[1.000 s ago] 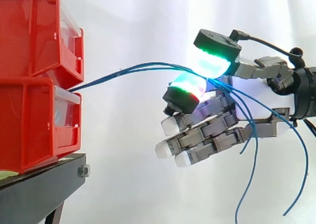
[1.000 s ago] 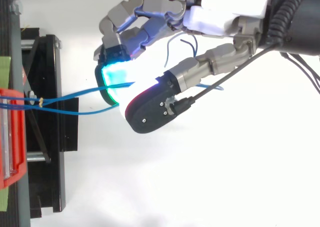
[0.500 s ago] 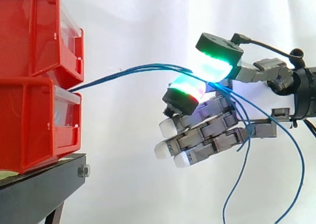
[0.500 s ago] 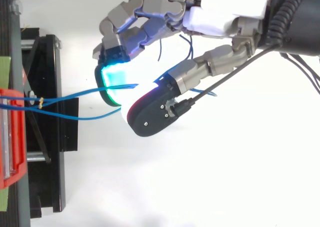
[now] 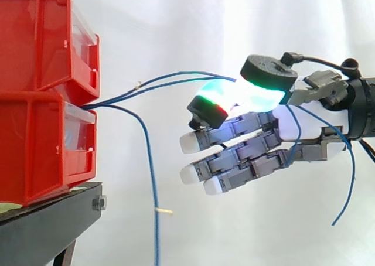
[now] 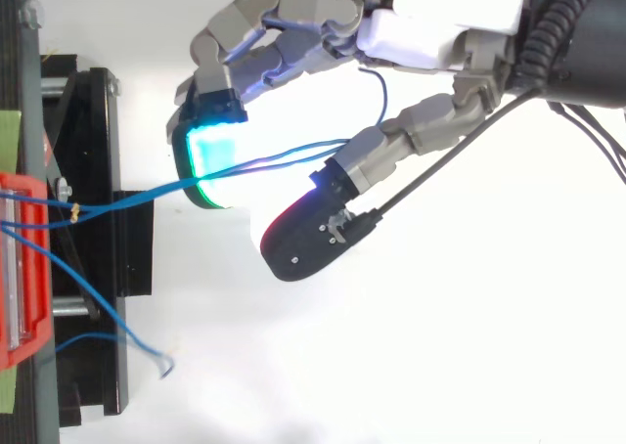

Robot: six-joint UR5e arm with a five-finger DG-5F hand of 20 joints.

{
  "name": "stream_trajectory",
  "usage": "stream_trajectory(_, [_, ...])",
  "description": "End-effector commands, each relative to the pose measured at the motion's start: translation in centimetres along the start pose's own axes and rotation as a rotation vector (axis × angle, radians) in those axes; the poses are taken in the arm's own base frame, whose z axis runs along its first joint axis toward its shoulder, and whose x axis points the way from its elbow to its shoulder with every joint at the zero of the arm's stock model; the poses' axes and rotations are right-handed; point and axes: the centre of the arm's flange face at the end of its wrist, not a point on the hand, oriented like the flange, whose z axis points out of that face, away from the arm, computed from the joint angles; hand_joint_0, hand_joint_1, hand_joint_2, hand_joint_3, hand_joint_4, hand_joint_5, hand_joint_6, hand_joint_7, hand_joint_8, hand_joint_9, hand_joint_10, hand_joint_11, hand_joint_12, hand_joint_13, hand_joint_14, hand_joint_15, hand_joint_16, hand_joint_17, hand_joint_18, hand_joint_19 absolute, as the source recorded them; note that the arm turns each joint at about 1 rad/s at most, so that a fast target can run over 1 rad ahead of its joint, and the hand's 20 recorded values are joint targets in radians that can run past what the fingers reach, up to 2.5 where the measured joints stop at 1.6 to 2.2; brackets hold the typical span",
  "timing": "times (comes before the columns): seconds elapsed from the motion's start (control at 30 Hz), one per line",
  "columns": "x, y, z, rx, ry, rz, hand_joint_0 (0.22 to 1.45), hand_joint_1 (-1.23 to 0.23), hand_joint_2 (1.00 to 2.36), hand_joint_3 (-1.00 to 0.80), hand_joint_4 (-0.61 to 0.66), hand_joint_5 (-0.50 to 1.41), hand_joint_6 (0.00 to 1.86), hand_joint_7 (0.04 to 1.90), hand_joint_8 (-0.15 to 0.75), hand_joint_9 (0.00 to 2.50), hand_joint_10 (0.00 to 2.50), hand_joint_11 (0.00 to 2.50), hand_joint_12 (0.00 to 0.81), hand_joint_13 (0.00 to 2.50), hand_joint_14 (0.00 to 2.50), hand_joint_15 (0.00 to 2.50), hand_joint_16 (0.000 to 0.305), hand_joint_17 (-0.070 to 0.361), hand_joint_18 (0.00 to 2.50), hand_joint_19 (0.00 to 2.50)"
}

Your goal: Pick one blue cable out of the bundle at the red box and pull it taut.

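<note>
Two blue cables (image 5: 176,78) span red box (image 5: 35,149) to hand (image 5: 310,116); another cable (image 5: 151,178) hangs loose. You cannot tell if the hand grips them.

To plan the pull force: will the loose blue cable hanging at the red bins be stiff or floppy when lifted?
Probably floppy: the loose blue cable droops straight down from the red bins. Likely light, slightly springy: two other cables arc gently toward the robot hand.
</note>
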Motion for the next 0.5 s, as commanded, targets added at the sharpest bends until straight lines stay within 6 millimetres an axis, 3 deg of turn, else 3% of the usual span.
stream_trajectory(0.0, [-0.05, -0.04, 0.00, 0.001, -0.001, -0.001, 0.53, -0.97, 1.00, -0.50, -0.03, -0.20, 0.89, 1.00, 0.132, 0.63, 0.01, 0.28, 0.348, 0.35, 0.00, 0.12, 0.050, 0.113, 0.35, 0.14])
stream_trajectory(0.2, [0.06, -0.01, 0.02, 0.000, 0.001, -0.001, 0.43, -0.92, 1.00, -0.50, 0.02, -0.19, 0.87, 0.99, 0.192, 0.67, 0.01, 0.28, 0.383, 0.35, 0.00, 0.13, 0.059, 0.134, 0.37, 0.17])
stream_trajectory(0.47, [0.05, 0.02, -0.05, 0.001, 0.001, -0.001, 0.47, -0.72, 1.00, -0.50, 0.03, -0.16, 0.85, 1.06, 0.221, 0.73, 0.01, 0.29, 0.382, 0.37, 0.01, 0.15, 0.058, 0.132, 0.35, 0.22])
